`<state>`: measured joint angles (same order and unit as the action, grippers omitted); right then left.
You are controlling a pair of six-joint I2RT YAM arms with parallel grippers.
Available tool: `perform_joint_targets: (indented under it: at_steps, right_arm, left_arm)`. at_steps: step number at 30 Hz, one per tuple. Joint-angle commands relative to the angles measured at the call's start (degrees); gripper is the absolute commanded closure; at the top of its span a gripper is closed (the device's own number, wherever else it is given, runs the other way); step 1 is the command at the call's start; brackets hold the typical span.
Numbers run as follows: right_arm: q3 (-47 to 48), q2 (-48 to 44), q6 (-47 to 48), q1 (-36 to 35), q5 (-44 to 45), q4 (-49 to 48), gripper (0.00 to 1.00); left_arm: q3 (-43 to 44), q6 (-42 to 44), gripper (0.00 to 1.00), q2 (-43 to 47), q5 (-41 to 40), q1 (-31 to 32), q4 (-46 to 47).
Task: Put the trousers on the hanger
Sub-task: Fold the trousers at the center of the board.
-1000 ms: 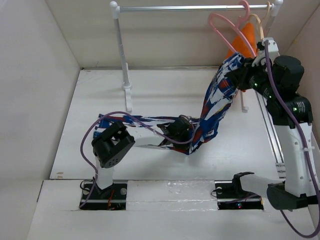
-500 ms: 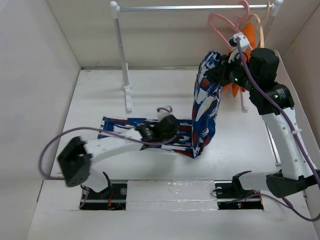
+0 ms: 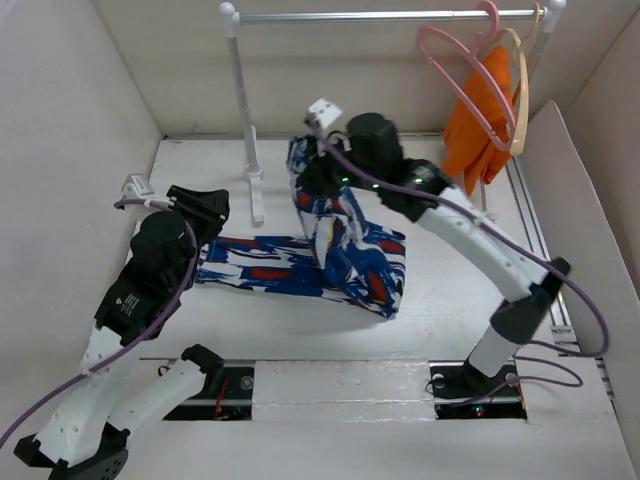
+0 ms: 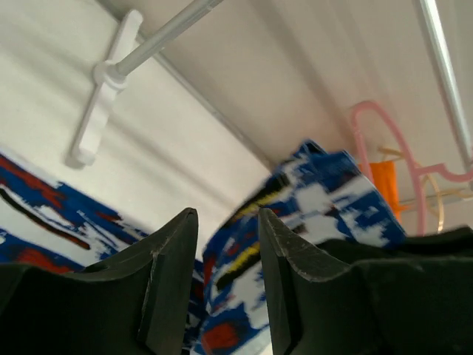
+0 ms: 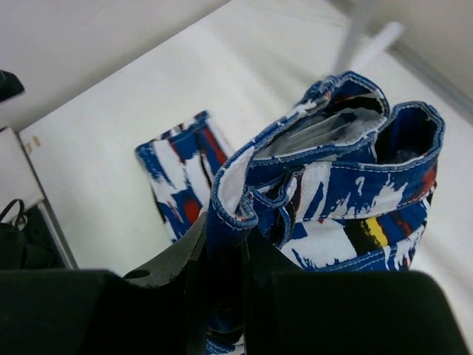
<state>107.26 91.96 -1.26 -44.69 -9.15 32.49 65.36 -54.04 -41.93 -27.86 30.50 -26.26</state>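
Operator: Right gripper, what has it got?

Observer: Its jaws are pressed onto a bunched fold of the trousers, held up off the desk. Two hemmed openings gape just beyond its fingers. Whether they are cuffs or the waist, I cannot tell.

Operator: And from there outward?

Observer: Below that gripper the cloth drops to the desk, then lies flat in a band running toward the left gripper. The band's far end reaches up to the left arm, which hides whether they touch.

Operator: How does the left gripper stand?

Observer: Partly parted, with a clear gap and nothing between the fingers. Its own fingers cut off the bottom of the wrist view; the trousers show through the gap, farther off.

Operator: Where is the hanger?

Observer: The pink hanger is up on the rail, beyond the right gripper and off to its right, well apart from it. Next to it, an orange cloth hangs on a cream hanger behind part of the pink loop.

Operator: Any writing?

Observer: The white tab at the right wrist is too small to read.
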Motion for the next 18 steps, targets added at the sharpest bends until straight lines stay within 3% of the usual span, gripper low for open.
perform_joint_targets:
  at_steps: [1, 6, 8, 10, 12, 14, 18]
  right_arm:
    - [6.8, 9.32, -0.67, -7.14, 1.41, -10.69, 1.0]
    - [20.84, 26.66, -3.57, -14.45, -3.93, -14.99, 0.99]
    - [24.2, 34.46, -7.08, -17.34, -4.92, -17.63, 0.58]
    - [31.99, 39.06, -7.09, -17.36, -7.01, -12.58, 0.24]
    - [32.14, 40.06, -6.92, -15.89, -9.39, -10.0, 0.18]
    - [19.62, 35.16, -7.44, -13.95, -10.71, -13.48, 0.18]
    - [-9.12, 13.4, -10.96, -7.89, -10.81, -24.48, 0.28]
  left_arm:
    - [2.66, 1.48, 0.66, -1.22, -1.66, -0.18, -4.5]
    - [8.62, 3.32, 0.67, 1.41, -8.34, -0.18, -7.57]
    - [10.3, 3.77, 0.67, 1.76, -11.68, -0.18, -9.41]
    - [11.36, 3.77, 0.67, 2.12, -13.27, -0.18, -11.97]
    - [9.54, 3.77, 0.66, 3.52, -12.58, -0.18, -12.5]
    - [7.16, 3.33, 0.65, 4.57, -11.44, -0.18, -12.24]
    - [-3.71, 3.33, 0.62, 4.5, -5.38, -0.18, -5.57]
